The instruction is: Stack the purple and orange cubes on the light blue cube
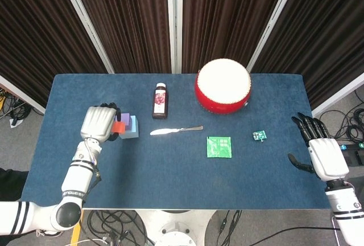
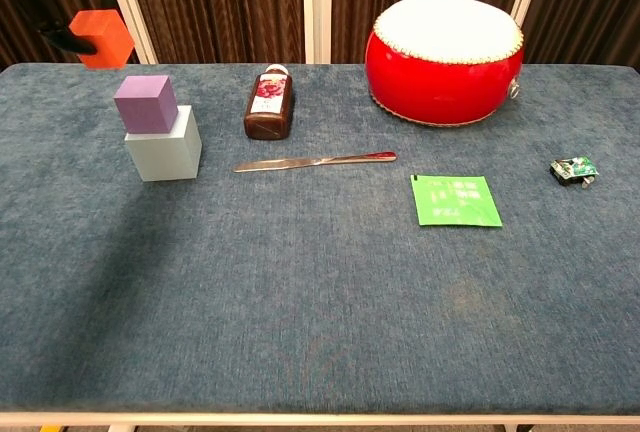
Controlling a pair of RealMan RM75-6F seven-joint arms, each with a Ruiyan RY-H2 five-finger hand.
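Holding the orange cube [image 2: 101, 37] in our left hand [image 1: 98, 123], we see it raised above the table [image 2: 320, 292], up and to the left of the purple cube [image 2: 146, 103]. That cube sits on the light blue cube [image 2: 165, 148]. Our right hand [image 1: 326, 155] holds nothing, its fingers spread, near the table's right edge.

Orange cube [image 2: 101, 37], purple cube [image 2: 146, 104], light blue cube [image 2: 165, 149], red drum [image 2: 444, 46] with cream top, green packet [image 2: 455, 200], dark blue table [image 2: 320, 292]
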